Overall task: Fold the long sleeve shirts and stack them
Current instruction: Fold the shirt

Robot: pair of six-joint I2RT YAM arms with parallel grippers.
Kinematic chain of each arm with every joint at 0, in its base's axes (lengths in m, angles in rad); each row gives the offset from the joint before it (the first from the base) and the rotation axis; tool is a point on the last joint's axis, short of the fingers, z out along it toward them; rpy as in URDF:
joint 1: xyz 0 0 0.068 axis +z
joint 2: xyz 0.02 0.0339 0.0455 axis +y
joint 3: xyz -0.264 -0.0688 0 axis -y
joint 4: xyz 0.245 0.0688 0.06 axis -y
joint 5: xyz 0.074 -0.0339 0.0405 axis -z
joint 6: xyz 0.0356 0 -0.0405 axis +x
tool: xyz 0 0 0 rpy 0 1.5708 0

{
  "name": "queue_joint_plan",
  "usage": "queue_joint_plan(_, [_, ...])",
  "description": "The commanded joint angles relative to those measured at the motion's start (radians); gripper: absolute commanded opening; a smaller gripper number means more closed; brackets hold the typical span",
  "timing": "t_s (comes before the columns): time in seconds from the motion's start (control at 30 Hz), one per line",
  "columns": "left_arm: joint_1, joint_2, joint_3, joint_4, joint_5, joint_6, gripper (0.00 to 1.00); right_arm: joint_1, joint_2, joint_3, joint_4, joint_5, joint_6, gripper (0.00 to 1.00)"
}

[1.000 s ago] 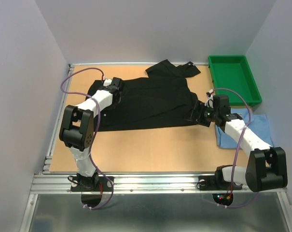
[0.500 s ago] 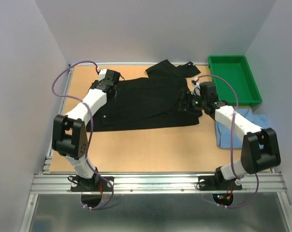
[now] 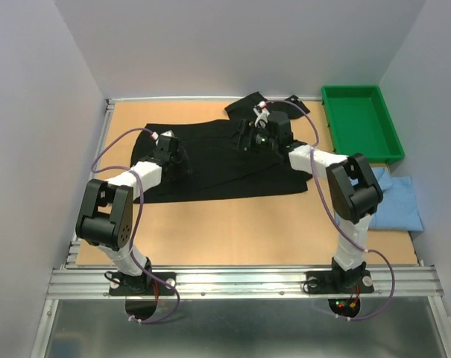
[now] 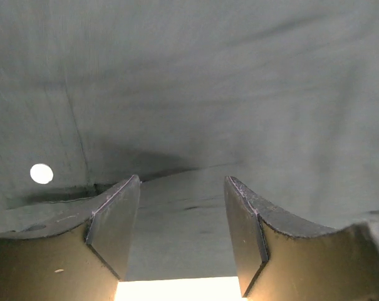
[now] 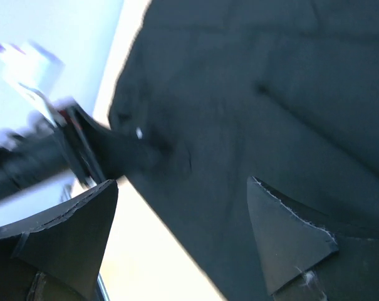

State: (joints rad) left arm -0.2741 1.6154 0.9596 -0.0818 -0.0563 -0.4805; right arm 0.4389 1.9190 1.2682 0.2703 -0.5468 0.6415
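MOVED: right tool (image 5: 183, 182) over far middle of black shirt (image 3: 218, 160), away from right edge of bench (image 3: 285, 224) | TOOLS: both spread, empty | LIE: shirt runs left-right beneath both, left tool (image 4: 183, 182) nearer its left end

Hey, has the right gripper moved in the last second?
Yes. The right gripper has swung left and farther back, away from the green tray, out over the black shirt.

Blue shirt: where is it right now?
In the top view, the blue shirt lies on the table's right side, just in front of the green tray, apart from the black shirt.
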Motion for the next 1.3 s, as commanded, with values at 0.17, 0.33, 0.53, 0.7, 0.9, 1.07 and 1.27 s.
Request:
queue_joint_plan(0.17, [0.062,0.009,-0.119,0.123,0.099,-0.113,0.67,0.012,0.254,0.189,0.338,-0.031,0.171,0.88])
queue_joint_plan(0.33, [0.085,0.023,-0.16,0.126,0.124,-0.155,0.67,0.012,0.347,0.211,0.348,-0.016,0.184,0.88])
queue_joint_plan(0.53, [0.113,-0.006,-0.19,0.111,0.125,-0.176,0.67,0.0,0.361,0.131,0.349,0.007,0.176,0.88])
queue_joint_plan(0.7, [0.13,-0.029,-0.209,0.09,0.124,-0.185,0.67,-0.037,0.29,0.036,0.351,0.002,0.161,0.88])
queue_joint_plan(0.9, [0.134,-0.051,-0.228,0.083,0.124,-0.196,0.67,-0.112,0.166,-0.128,0.362,-0.025,0.136,0.89])
queue_joint_plan(1.07, [0.138,-0.074,-0.232,0.083,0.119,-0.194,0.67,-0.163,0.086,-0.272,0.382,-0.031,0.109,0.89])
queue_joint_plan(1.27, [0.142,-0.123,-0.249,0.042,0.099,-0.182,0.67,-0.235,-0.012,-0.455,0.415,-0.045,0.073,0.89])
